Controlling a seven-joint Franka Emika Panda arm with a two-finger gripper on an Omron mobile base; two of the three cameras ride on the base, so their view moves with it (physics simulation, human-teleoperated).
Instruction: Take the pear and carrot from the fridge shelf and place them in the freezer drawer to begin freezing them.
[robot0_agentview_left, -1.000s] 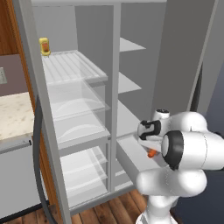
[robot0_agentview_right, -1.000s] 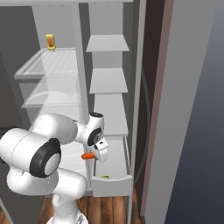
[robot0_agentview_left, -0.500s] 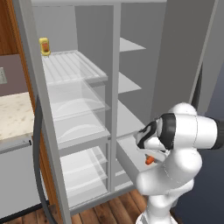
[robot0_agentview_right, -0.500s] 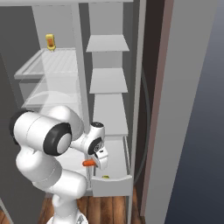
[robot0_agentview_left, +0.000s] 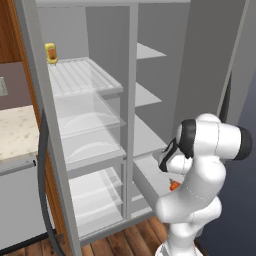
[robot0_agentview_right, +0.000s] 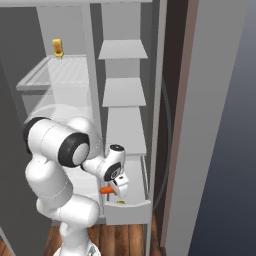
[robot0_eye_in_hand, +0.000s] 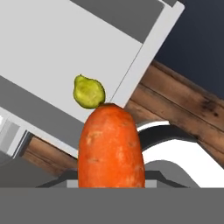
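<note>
Compared with a moment before, the gripper (robot0_agentview_right: 116, 188) is lower over the freezer drawer (robot0_agentview_right: 127, 209). Its jaws pinch the carrot (robot0_eye_in_hand: 111, 146), which sticks out forward between them. The pear (robot0_eye_in_hand: 89, 92) lies inside the drawer.

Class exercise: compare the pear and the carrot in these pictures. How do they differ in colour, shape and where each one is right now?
Colour: the pear is yellow-green, the carrot bright orange.
Shape: the pear is small and rounded, the carrot a longer tapered stick.
Place: the pear lies on the floor of the freezer drawer, near a wall, while the carrot is held in the gripper above that drawer.
Shared: both are produce bound for the same drawer.
</note>
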